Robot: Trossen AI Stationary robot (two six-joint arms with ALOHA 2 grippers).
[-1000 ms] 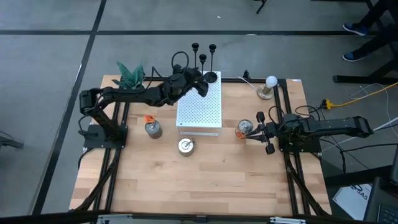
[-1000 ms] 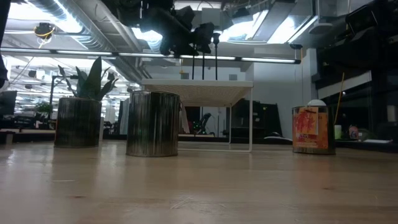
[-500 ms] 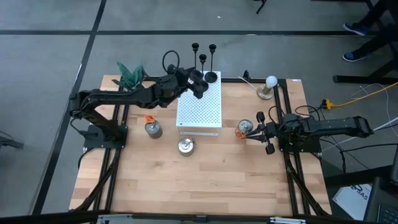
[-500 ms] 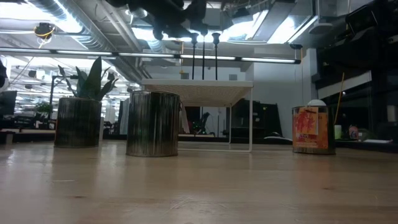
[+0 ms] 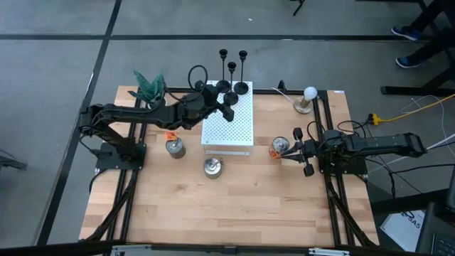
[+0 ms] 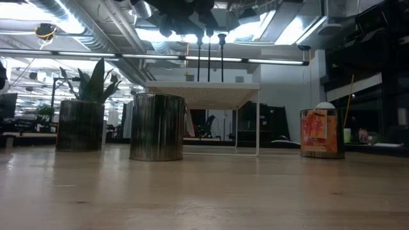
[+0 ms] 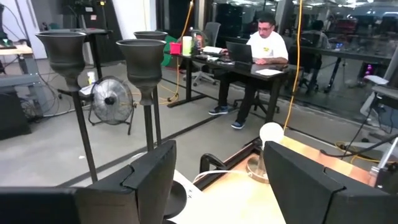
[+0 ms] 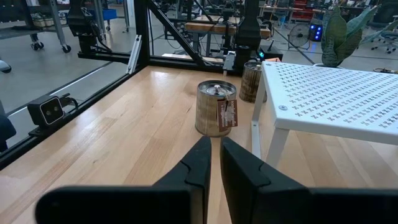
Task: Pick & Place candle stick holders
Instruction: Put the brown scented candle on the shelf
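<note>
Three black candle stick holders (image 5: 232,70) stand upright on the far edge of the white perforated stand (image 5: 229,128); their round bases show. Their stems (image 6: 209,61) rise from the stand's top, and their cups (image 7: 142,62) show in the left wrist view. My left gripper (image 5: 227,105) hovers above the stand's far left corner, just left of them. It is open, with nothing between its fingers (image 7: 149,180). My right gripper (image 5: 297,149) waits shut at the table's right side, pointing at the stand (image 8: 323,93).
Short silver tins stand left of the stand (image 5: 174,147), in front of it (image 5: 212,166) and to its right (image 5: 281,147). A green plant (image 5: 149,84) is at the far left, a white bulb on a wooden base (image 5: 308,99) at the far right. A person (image 7: 267,43) sits beyond the table.
My left gripper has moved a little toward the table's near edge and has risen, staying open. The candle stick holders have kept their places on the stand.
</note>
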